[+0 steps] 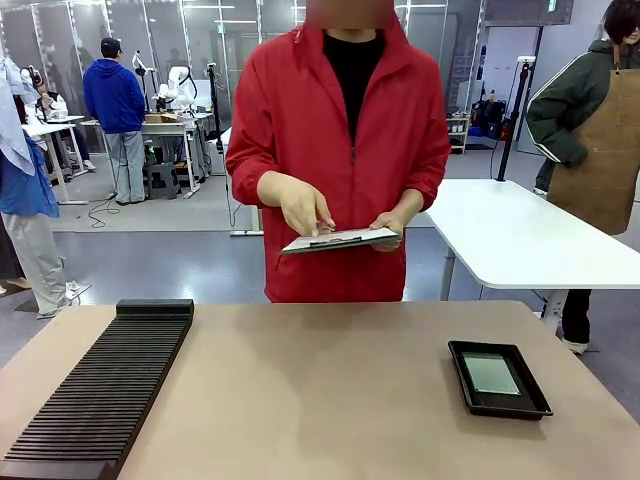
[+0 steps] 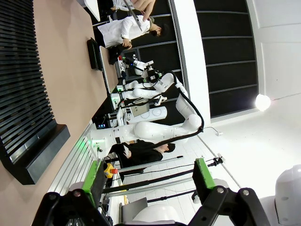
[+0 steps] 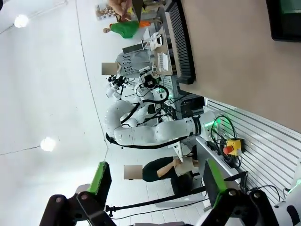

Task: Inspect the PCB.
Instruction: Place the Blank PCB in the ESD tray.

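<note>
- Lab room, grey floor, white tables behind; brown table (image 1: 330, 400) in front, person in a red jacket (image 1: 335, 130) standing at its far side.
- Other people at the background tables and at both picture edges.
- Black tray (image 1: 499, 379) sits on the table's right part, near the right edge, lying flat.
- PCB (image 1: 490, 373) lies flat inside the black tray, green, roughly centred, rim of tray visible all round it.
- Long black slotted rack (image 1: 105, 385) on the table's left part, running from near edge toward the far side; well apart from the tray.
- Person holds a clipboard (image 1: 338, 239) with white paper at waist height, above the far edge of the table, slightly tilted.
- Person's one hand (image 1: 305, 208) rests on top of the clipboard, fingers on the paper; the other hand (image 1: 388, 228) grips its edge from the side.
- Left gripper (image 2: 149, 181) in left wrist view: green-padded fingers (image 2: 92, 181) spread wide, nothing between them, raised off the table and aimed across the room.
- Same view, rolled sideways: the slotted rack (image 2: 26, 108) along the left, tabletop (image 2: 70, 70) beside it, black tray (image 2: 94, 54) small and far.
- Right gripper (image 3: 154, 183) in right wrist view: fingers (image 3: 100, 181) spread apart, holding nothing, also raised and pointing away.
- Right wrist view shows the tray corner (image 3: 284, 21) at top right with a bit of green inside, rack (image 3: 181, 42) farther along the table.
- Neither gripper touches tray, PCB or rack.
</note>
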